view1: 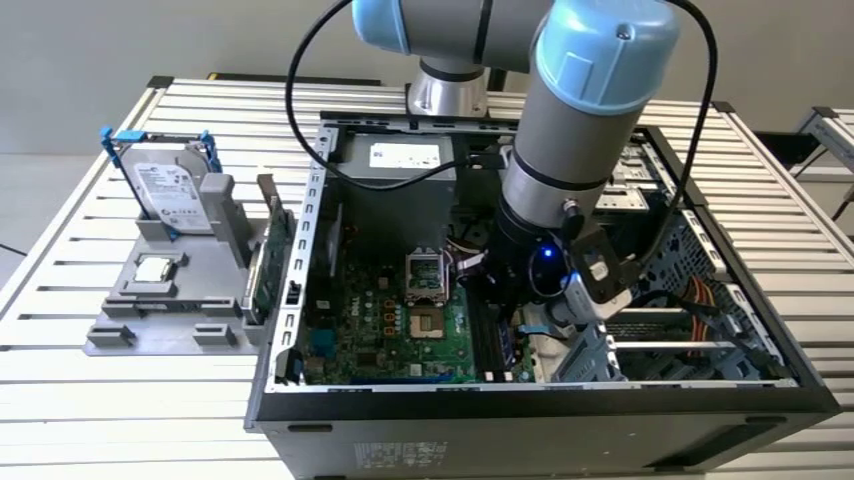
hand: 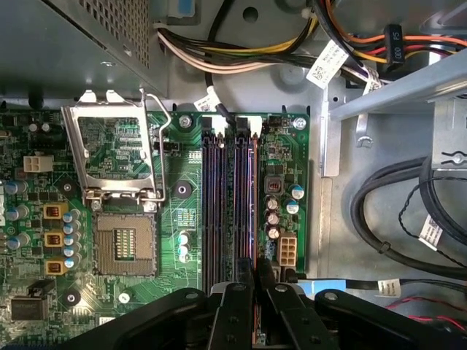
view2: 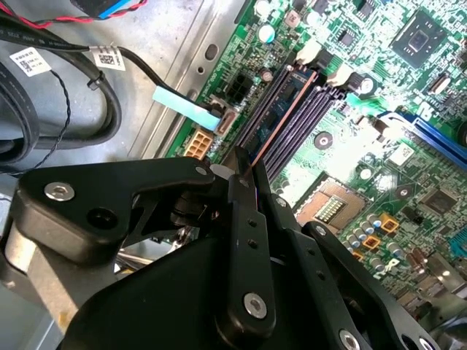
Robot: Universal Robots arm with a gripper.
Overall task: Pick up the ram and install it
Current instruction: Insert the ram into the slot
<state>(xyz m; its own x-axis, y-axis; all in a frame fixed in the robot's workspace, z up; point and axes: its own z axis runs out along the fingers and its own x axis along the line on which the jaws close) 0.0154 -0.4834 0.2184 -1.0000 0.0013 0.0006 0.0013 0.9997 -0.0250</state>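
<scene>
A: Where is the RAM, that long, thin, dark circuit-board stick (view2: pixel 284 109)?

B: In the second wrist view it stands on edge, its coppery top edge running along one of the dark memory slots (hand: pixel 219 211) on the green motherboard (hand: pixel 182 219). That board lies inside the open black computer case (view1: pixel 534 410), which sits toward the middle of the slatted metal desk (view1: pixel 80 400).

A: And the black two-fingered gripper (view2: pixel 244 175)?

B: Its fingers are drawn nearly together, pinching the near end of the stick between their tips. Whether the stick is fully seated, I can't tell.

A: How will it handle?

B: I'd judge it light and stiff, but thin and brittle. Squeezing the flat faces is safe; twisting or leaning it sideways could crack it or bend the slot contacts. Held at one end, it may tip, so pressure should go straight down along its top edge.
</scene>
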